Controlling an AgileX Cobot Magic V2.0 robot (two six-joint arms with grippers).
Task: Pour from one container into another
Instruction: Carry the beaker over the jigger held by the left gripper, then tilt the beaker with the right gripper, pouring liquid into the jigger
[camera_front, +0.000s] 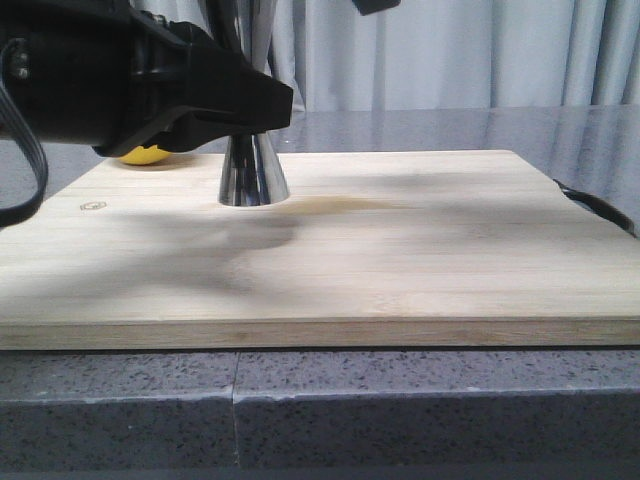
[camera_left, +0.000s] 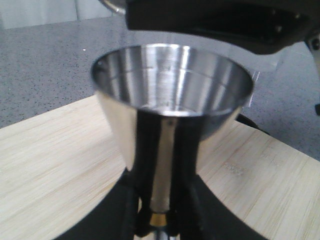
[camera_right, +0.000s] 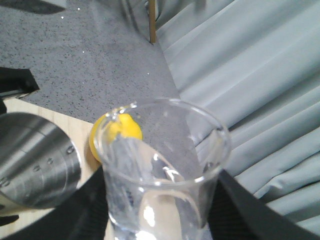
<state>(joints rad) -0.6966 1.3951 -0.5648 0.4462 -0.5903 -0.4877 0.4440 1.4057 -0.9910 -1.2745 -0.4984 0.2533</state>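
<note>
The steel jigger (camera_front: 253, 172) stands upright on the wooden board (camera_front: 400, 260), left of centre. My left gripper (camera_front: 262, 106) is shut on its narrow waist. In the left wrist view the jigger's open upper cup (camera_left: 172, 82) fills the middle, and the black fingers (camera_left: 137, 210) clamp either side of the gold band. My right gripper (camera_right: 160, 212) is shut on the clear glass beaker (camera_right: 162, 160) and holds it up in the air, tilted, close beside the jigger's rim (camera_right: 35, 165). The front view hides the beaker and shows only a dark corner of the right arm (camera_front: 375, 5).
A yellow rounded object (camera_front: 145, 155) lies on the board behind the jigger, also seen past the beaker (camera_right: 122, 127). The board rests on a grey speckled counter (camera_front: 400, 410). A black cable (camera_front: 600, 208) curves at the board's right edge. Pale curtains (camera_front: 450, 50) hang behind.
</note>
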